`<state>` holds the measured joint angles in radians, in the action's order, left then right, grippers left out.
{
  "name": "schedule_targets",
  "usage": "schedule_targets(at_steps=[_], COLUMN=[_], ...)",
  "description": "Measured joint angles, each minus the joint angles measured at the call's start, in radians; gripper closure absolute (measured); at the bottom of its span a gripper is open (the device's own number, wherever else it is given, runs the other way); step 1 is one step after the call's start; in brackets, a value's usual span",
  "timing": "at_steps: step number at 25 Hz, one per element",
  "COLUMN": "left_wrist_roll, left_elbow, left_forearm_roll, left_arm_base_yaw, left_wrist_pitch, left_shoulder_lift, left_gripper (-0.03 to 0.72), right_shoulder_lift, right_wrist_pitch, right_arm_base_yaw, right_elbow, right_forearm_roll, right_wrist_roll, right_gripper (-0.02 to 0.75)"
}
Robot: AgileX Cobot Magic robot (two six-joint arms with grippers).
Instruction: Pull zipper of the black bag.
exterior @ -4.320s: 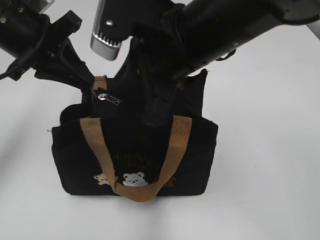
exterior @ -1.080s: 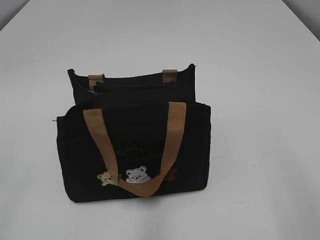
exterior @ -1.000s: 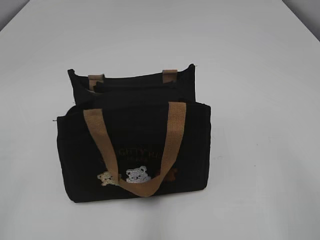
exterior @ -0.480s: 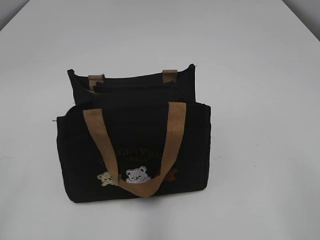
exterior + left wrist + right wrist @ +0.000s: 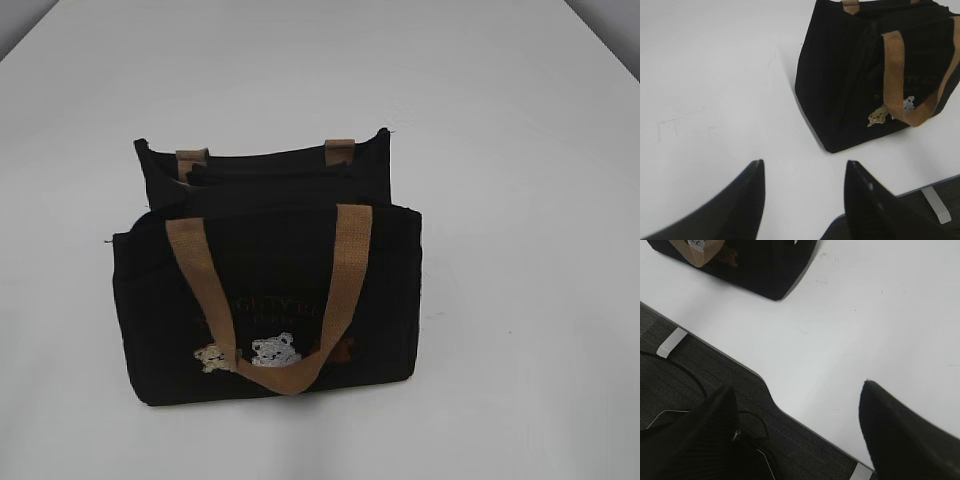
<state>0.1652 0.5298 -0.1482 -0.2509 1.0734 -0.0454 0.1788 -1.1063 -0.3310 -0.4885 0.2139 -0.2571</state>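
Note:
The black bag [image 5: 270, 290] stands upright on the white table, tan handles and bear patches on its front. It also shows in the left wrist view [image 5: 860, 85] and, as a corner, in the right wrist view [image 5: 765, 265]. The zipper pull is not visible in any view. My left gripper [image 5: 804, 167] is open and empty, low over the table, well to the bag's left. My right gripper [image 5: 797, 390] is open and empty near the table's front edge, away from the bag. Neither arm shows in the exterior view.
The white table [image 5: 500, 150] surrounds the bag. Its front edge [image 5: 760, 377] runs across the right wrist view, with dark carpet, cables and tape marks [image 5: 671, 342] below it.
Both arms, over the bag about four seconds ago, have withdrawn out of the exterior view. The silver pull tab seen at the bag's top left then no longer shows. In the last second nothing moved.

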Motion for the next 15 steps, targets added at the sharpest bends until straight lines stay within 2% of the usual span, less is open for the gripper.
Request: schedule_targets(at_steps=[4, 6, 8, 12, 15], left_wrist_roll=[0.000, 0.000, 0.000, 0.000, 0.000], left_elbow=[0.000, 0.000, 0.000, -0.001, -0.001], left_forearm_roll=[0.000, 0.000, -0.002, -0.002, -0.002], left_arm_base_yaw=[0.000, 0.010, 0.051, 0.184, 0.237], left_wrist_pitch=[-0.001, -0.002, -0.004, -0.007, -0.007], left_shoulder_lift=[0.000, 0.009, 0.017, 0.041, 0.052], left_gripper=[0.316, 0.332, 0.354, 0.396, 0.414], right_shoulder_lift=[0.000, 0.000, 0.000, -0.038, -0.100], right_wrist_pitch=[0.000, 0.000, 0.000, 0.000, 0.000], right_arm_base_yaw=[0.000, 0.033, 0.101, 0.256, 0.303], right_elbow=[0.000, 0.000, 0.000, 0.001, 0.001], right_forearm_roll=[0.000, 0.002, 0.003, 0.003, 0.003], right_wrist_roll=[0.000, 0.000, 0.000, 0.000, 0.000], right_gripper=[0.148, 0.148, 0.148, 0.148, 0.148])
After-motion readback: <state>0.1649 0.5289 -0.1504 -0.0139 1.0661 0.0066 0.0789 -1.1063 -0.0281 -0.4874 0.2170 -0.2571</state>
